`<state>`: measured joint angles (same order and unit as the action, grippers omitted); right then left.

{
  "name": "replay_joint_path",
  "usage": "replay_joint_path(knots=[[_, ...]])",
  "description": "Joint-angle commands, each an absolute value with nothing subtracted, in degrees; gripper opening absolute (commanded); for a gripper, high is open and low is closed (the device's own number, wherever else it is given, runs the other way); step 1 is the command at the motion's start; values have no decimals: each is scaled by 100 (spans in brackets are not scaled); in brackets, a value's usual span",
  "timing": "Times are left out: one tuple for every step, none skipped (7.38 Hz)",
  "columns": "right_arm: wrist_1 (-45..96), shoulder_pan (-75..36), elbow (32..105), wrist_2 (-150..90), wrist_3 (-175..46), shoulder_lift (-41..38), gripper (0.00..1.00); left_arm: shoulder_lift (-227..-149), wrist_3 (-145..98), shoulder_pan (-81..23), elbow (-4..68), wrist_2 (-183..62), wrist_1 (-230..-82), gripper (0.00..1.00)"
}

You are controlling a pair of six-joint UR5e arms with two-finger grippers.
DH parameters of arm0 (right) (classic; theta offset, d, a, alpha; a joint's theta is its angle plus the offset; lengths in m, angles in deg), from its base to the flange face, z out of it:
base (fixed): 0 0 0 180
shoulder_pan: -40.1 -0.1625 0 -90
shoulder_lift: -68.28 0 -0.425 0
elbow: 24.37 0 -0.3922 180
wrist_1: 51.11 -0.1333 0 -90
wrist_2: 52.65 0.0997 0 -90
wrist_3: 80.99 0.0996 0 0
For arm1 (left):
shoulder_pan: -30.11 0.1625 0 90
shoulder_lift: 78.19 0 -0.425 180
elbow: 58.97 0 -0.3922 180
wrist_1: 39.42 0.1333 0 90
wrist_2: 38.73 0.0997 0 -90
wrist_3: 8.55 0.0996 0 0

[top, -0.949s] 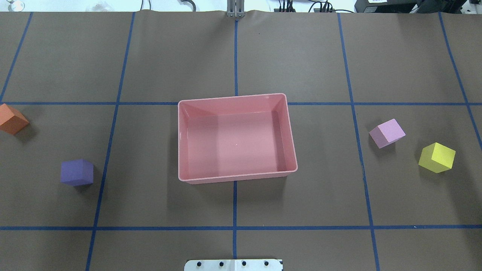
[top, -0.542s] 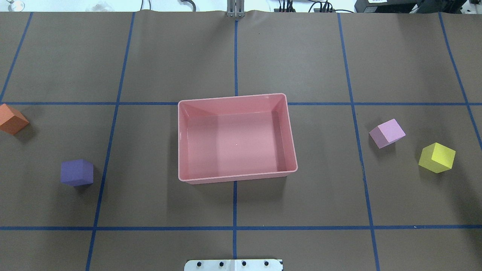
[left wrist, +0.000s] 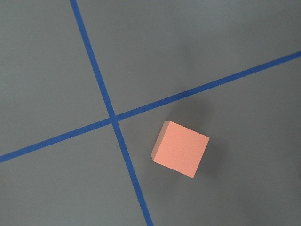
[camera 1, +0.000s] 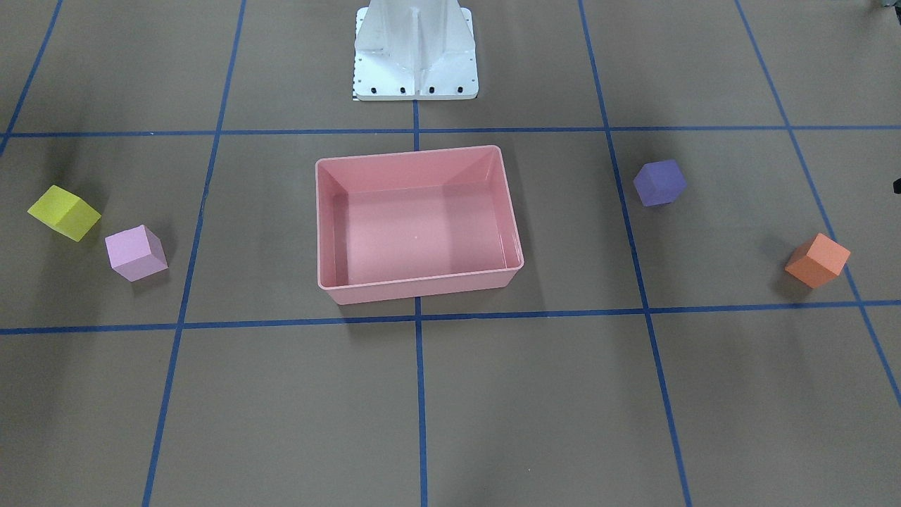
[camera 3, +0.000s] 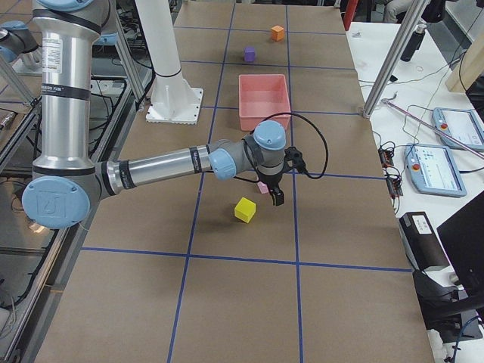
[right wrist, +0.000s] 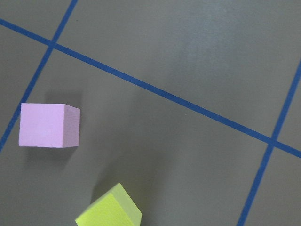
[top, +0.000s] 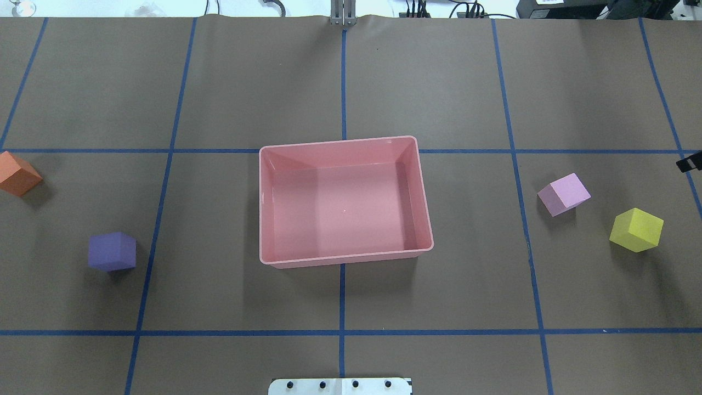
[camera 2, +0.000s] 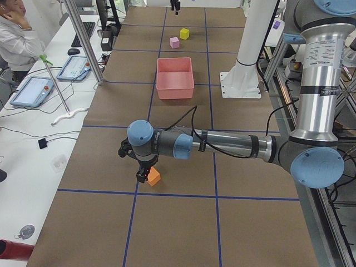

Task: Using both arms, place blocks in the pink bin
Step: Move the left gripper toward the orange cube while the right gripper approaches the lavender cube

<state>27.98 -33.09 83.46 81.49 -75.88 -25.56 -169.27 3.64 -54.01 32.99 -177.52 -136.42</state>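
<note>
The pink bin (top: 337, 141) stands empty at the table's middle. The orange block (top: 16, 173) and purple block (top: 112, 251) lie to its left, the light pink block (top: 565, 193) and yellow block (top: 636, 229) to its right. My left gripper (camera 2: 142, 177) hangs close beside the orange block (camera 2: 153, 177), which shows below it in the left wrist view (left wrist: 181, 149). My right gripper (camera 3: 276, 198) hovers by the light pink block (right wrist: 47, 125) and yellow block (right wrist: 110, 209); only its black tip (top: 688, 163) shows overhead. I cannot tell whether either gripper is open.
The white pedestal (camera 1: 415, 56) stands on the robot's side of the bin. Blue tape lines cross the brown table cover. Metal posts, tablets and cables line the table's far long edge, with a person (camera 2: 16, 33) seated there.
A black tip of my right gripper has come into the overhead view at its right edge. The blocks and the bin have not moved.
</note>
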Motion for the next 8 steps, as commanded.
replay_joint_path(knots=[[2781, -2943, 8347, 7972, -7220, -2348, 100, -16933, 393, -5225, 2344, -17707, -15488, 100], [2781, -2925, 8356, 7972, -7212, -2347, 100, -16942, 401, -4981, 1982, -17698, -16195, 100], [2781, -2925, 8356, 7980, -7212, -2347, 100, -16968, 393, -4717, 1943, -17646, -16359, 100], [2781, -2925, 8356, 7981, -7212, -2347, 100, -16977, 393, -4610, 1960, -17620, -16387, 100], [2773, -2925, 8356, 7981, -7212, -2347, 100, -17038, 384, -4531, 1943, -17619, -16413, 100], [2781, -2925, 8356, 7981, -7212, -2347, 100, -17056, 384, -4443, 1934, -17611, -16405, 100], [2773, -2925, 8347, 7981, -7212, -2347, 100, -17056, 366, -4364, 1926, -17610, -16404, 100], [2773, -2925, 8347, 7981, -7212, -2347, 100, -17073, 358, -4267, 1891, -17576, -16396, 100]])
